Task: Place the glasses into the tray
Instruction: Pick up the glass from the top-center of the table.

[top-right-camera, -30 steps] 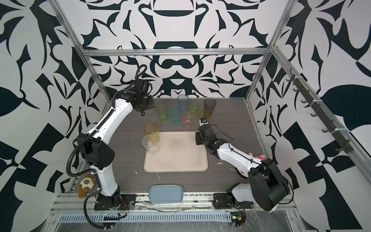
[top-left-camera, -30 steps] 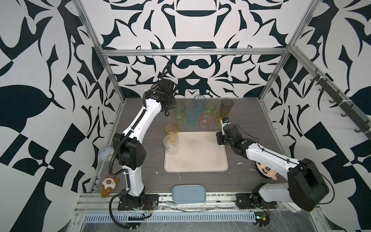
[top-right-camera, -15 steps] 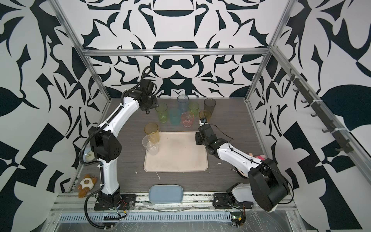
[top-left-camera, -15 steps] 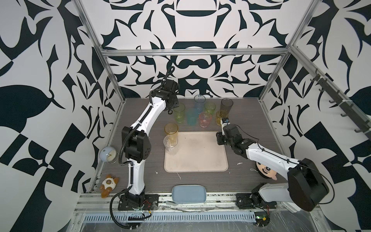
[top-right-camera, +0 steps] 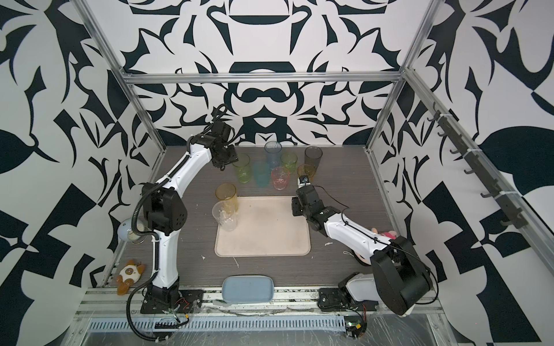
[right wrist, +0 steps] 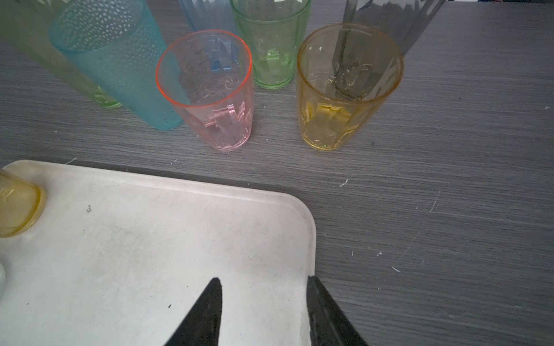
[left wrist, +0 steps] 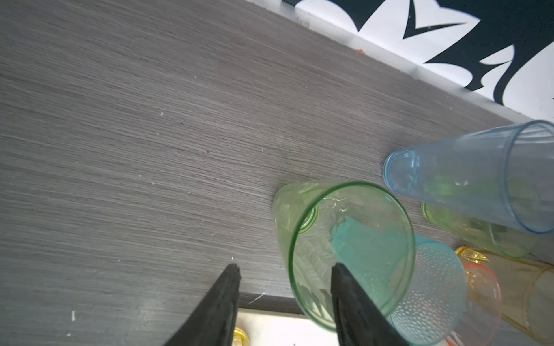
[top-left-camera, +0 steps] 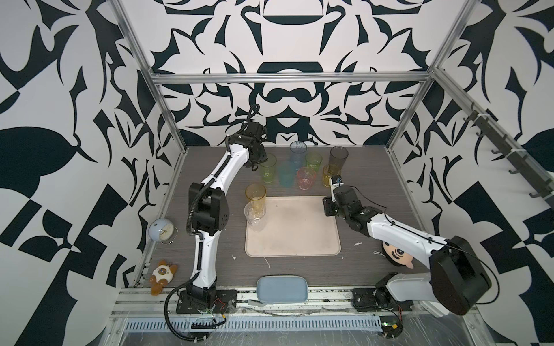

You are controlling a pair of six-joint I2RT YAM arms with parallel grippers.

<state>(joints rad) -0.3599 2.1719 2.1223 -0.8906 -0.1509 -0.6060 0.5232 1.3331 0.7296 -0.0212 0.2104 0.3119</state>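
Over the last second my left pincer [left wrist: 284, 266] has come down, with little sideways movement, at the tall green tumbler [top-left-camera: 267, 171]. The right pincer [right wrist: 263, 280] has not budged above the tray's far-right corner, its jaws apart and empty. In the left wrist view the left jaws also stand apart with nothing held, one finger over the tumbler's mouth and the other outside its wall; whether either touches the rim I cannot tell. So I judge the next pick is lined up but not yet gripped. The yellow tumbler [top-left-camera: 255, 194] and the colourless tumbler [top-left-camera: 255, 214] already stand on the tray along its left edge. The green one and six more wait on the table [top-left-camera: 374, 167] just beyond the tray's far edge, the teal tumbler [top-left-camera: 286, 176] close enough to be knocked.
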